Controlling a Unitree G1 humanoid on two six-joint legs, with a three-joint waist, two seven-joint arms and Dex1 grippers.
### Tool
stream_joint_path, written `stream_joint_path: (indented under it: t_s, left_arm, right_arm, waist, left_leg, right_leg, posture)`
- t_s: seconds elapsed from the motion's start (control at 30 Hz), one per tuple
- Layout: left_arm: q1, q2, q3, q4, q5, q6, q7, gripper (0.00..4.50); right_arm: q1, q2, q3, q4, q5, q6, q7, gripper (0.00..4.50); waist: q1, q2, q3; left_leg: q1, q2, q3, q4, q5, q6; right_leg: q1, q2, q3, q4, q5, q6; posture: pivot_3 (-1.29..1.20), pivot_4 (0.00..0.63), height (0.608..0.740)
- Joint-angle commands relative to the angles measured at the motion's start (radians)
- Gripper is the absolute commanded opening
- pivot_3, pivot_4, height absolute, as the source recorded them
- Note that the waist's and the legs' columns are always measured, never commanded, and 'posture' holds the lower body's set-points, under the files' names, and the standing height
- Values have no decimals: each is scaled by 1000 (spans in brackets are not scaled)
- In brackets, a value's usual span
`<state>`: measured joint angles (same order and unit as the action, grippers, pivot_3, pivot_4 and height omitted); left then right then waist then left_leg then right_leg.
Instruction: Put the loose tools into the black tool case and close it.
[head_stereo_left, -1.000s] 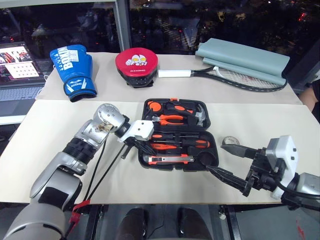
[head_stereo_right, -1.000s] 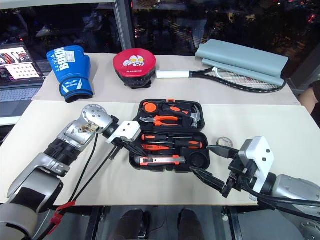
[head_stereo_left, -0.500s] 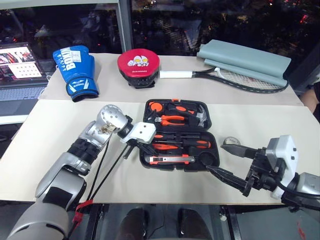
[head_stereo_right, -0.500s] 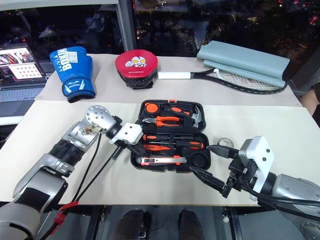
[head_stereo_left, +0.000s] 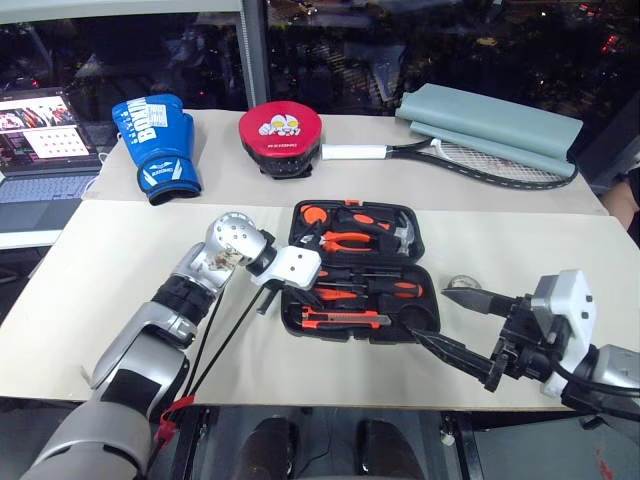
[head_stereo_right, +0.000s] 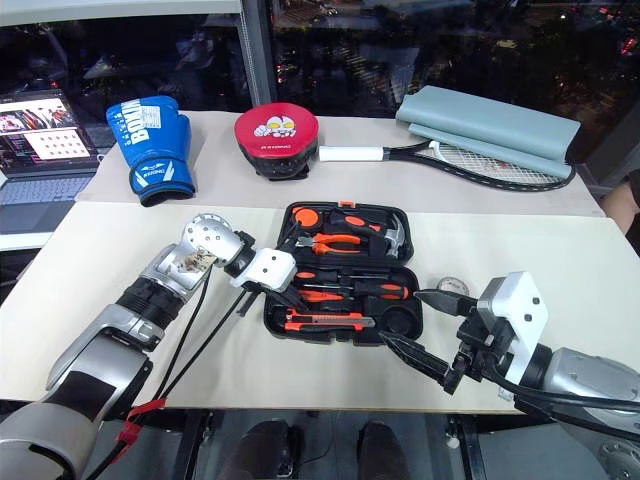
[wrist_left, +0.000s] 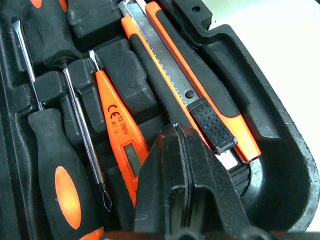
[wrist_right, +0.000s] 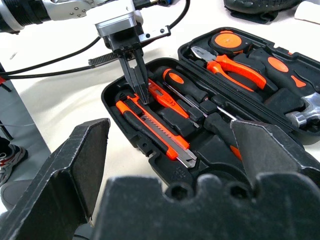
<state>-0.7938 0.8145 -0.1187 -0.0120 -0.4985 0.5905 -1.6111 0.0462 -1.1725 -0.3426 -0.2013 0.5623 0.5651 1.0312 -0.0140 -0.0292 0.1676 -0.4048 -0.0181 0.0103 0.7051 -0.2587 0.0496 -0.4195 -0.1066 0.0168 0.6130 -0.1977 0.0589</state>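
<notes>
Lying open near the table's (head_stereo_left: 120, 250) front edge, the black tool case (head_stereo_left: 362, 270) holds pliers (head_stereo_left: 345, 238) and a hammer (head_stereo_left: 404, 233) in its far half. Behind it, toward the back edge, sit a blue boxing glove (head_stereo_left: 155, 146), a red punch pad (head_stereo_left: 279, 137) and a racket (head_stereo_left: 455, 155); a small tape roll (head_stereo_left: 462, 285) lies just right of the case.

From the left wrist, the tester screwdriver (wrist_left: 119, 137), utility knife (wrist_left: 192, 95) and a screwdriver (wrist_left: 57, 190) rest in their recesses.

From the right wrist, the left gripper (wrist_right: 138, 80) hovers over the knife, fingers seemingly close together, though poorly resolved. The right gripper (head_stereo_left: 447, 320) is spread wide, empty.

Since a second ago, the left gripper has shifted slightly right over the case.
</notes>
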Motion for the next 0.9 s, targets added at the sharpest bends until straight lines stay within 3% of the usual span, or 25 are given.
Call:
stream_joint_path:
  t_s: [0.03, 0.2, 0.37, 0.47, 0.83, 0.9]
  left_arm:
    - [9, 17, 18, -72, -27, 10, 12, 4471]
    - [5, 21, 18, -109, -23, 1, 47, 4471]
    - [5, 30, 23, -141, -44, 20, 60, 4471]
    - [12, 31, 23, -151, -38, 15, 70, 4500]
    - [9, 13, -6, -149, -15, -13, 79, 4500]
    - [3, 8, -15, -144, -12, -21, 77, 4500]
  right_arm:
    - [-171, 3, 203, 105, -118, -52, 67, 4500]
    - [-389, 77, 424, 245, -294, -94, 81, 4500]
    - [-484, 142, 511, 364, -392, -168, 98, 4500]
    - [-512, 172, 524, 419, -417, -196, 109, 3874]
    - [-485, 164, 480, 374, -412, -233, 178, 34]
    - [-469, 150, 466, 343, -402, -230, 194, 34]
  waist:
    - [1, 1, 0]
    - [3, 1, 1]
    - [5, 1, 1]
    - [4, 1, 1]
    - [2, 1, 1]
    - [3, 1, 1]
  left_leg:
    - [-1, 0, 0, -1, 0, 0]
    - [-3, -2, 0, -1, 0, 0]
    - [-4, -3, 0, -2, 0, 0]
    - [-4, -3, 0, -2, 0, 0]
    - [-3, -3, 0, -2, 0, 0]
    - [-2, -2, 0, -2, 0, 0]
  right_leg:
    - [-1, 0, 0, 0, 0, -1]
    - [-3, 0, 0, 0, 1, -2]
    - [-4, -1, 0, 0, 1, -1]
    - [-4, -1, 0, 0, 1, -1]
    - [-3, -1, 0, 1, 1, -1]
    - [-3, -1, 0, 1, 1, -1]
  posture:
    - [0, 150, 736]
    - [0, 150, 736]
    - [0, 150, 736]
    - [0, 150, 736]
    - [0, 150, 736]
    - [0, 150, 736]
